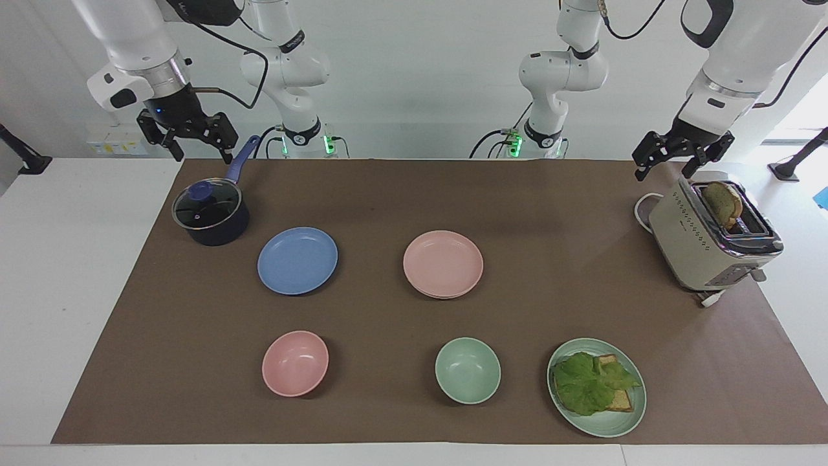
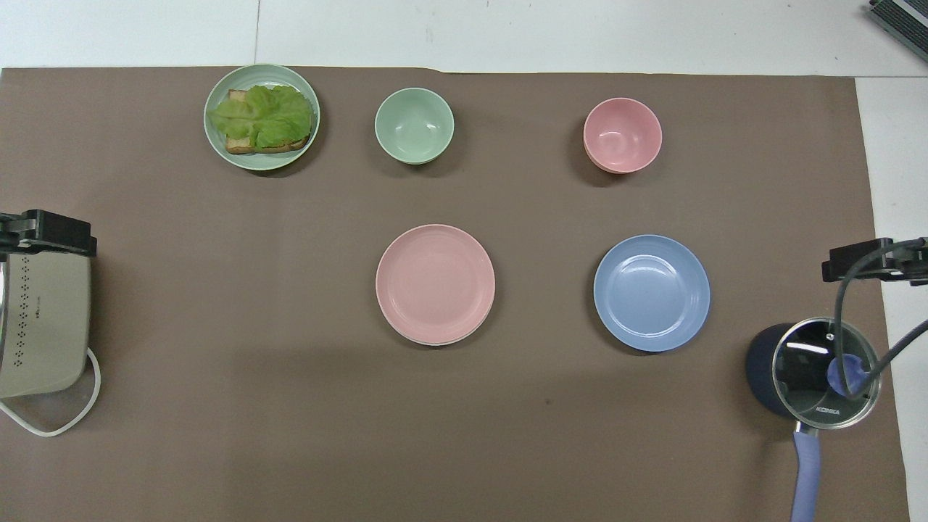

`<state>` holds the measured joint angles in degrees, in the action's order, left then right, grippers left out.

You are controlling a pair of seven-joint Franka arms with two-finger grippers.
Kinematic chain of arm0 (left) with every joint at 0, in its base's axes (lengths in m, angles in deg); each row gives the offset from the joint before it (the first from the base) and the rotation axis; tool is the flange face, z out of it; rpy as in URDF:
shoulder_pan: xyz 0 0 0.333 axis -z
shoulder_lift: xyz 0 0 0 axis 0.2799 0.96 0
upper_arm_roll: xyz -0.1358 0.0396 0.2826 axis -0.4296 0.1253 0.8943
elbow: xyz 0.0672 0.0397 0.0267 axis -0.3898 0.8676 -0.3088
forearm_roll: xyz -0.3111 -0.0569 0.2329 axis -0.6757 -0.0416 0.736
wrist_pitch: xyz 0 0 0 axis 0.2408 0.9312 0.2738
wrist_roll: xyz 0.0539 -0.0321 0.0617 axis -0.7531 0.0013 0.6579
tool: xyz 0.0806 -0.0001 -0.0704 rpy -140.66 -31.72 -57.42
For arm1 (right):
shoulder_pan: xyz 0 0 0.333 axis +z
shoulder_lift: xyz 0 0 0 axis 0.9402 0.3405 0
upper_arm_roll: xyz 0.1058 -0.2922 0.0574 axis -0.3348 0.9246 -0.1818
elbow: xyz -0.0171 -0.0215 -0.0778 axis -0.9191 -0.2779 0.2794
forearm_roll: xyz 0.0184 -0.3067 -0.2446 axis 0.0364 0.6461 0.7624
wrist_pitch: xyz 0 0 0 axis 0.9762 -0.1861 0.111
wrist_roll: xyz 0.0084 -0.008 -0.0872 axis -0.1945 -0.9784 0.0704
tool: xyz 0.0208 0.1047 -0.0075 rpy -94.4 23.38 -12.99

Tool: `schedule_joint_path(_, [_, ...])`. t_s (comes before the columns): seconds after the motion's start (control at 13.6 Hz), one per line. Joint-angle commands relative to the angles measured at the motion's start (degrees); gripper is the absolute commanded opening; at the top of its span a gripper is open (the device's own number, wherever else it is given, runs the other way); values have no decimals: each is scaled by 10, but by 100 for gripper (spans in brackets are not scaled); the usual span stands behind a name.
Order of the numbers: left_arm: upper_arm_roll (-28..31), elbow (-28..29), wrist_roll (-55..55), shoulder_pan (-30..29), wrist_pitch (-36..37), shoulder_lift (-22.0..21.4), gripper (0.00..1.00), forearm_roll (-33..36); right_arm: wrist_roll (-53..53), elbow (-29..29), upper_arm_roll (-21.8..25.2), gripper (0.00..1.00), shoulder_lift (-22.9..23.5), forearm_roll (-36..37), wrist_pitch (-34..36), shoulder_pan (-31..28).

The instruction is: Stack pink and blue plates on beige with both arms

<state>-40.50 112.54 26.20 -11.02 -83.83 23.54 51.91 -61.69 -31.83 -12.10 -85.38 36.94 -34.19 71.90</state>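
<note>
So the pink plate (image 1: 443, 263) is sitting mid-mat, already on top of the beige plate (image 2: 435, 341), which only peeks out as a thin pale sliver under the pink rim on the side nearer the robots. The blue plate (image 1: 297, 260) is flat on the brown mat (image 1: 569, 304) by itself, beside the pink one toward the right arm's end and apart from it. Both arms are parked up high, holding nothing. The right gripper (image 1: 196, 147) hangs over the mat's edge by the dark blue saucepan (image 1: 211, 215), on the side away from its handle, fingers spread apart and empty. The left gripper (image 1: 666, 165) hovers over the near end of the beige toaster (image 1: 708, 239), fingers also apart, not touching it. The toaster has a slice of toast (image 1: 723, 202) sticking up out of a slot and its white cord (image 2: 54, 424) loops on the mat. Farther from the robots there's a row: a pink bowl (image 1: 295, 363), a mint-green bowl (image 1: 468, 370), and a mint-green plate (image 1: 608, 424) with lettuce on toast (image 1: 592, 382). The saucepan has its glass lid on with a blue knob.
</note>
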Motion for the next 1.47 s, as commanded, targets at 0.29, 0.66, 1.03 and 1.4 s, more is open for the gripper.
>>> schedule_joint_path(0.29, [-3,20,-1,-4,-6,-17,100,7,19,-14,-1,100,-13,-7,3,-5])
schedule_joint_path(0.66, [-3,20,-1,-5,-6,-17,100,7,16,-25,-1,100,-13,-7,-4,-8])
schedule_joint_path(1.03, [-3,20,-1,-5,-6,-16,100,7,27,-86,-1,100,-11,-7,-74,-10])
schedule_joint_path(1.4, [-3,20,-1,-5,-6,-17,100,7,86,-186,-1,100,9,-8,-196,-10])
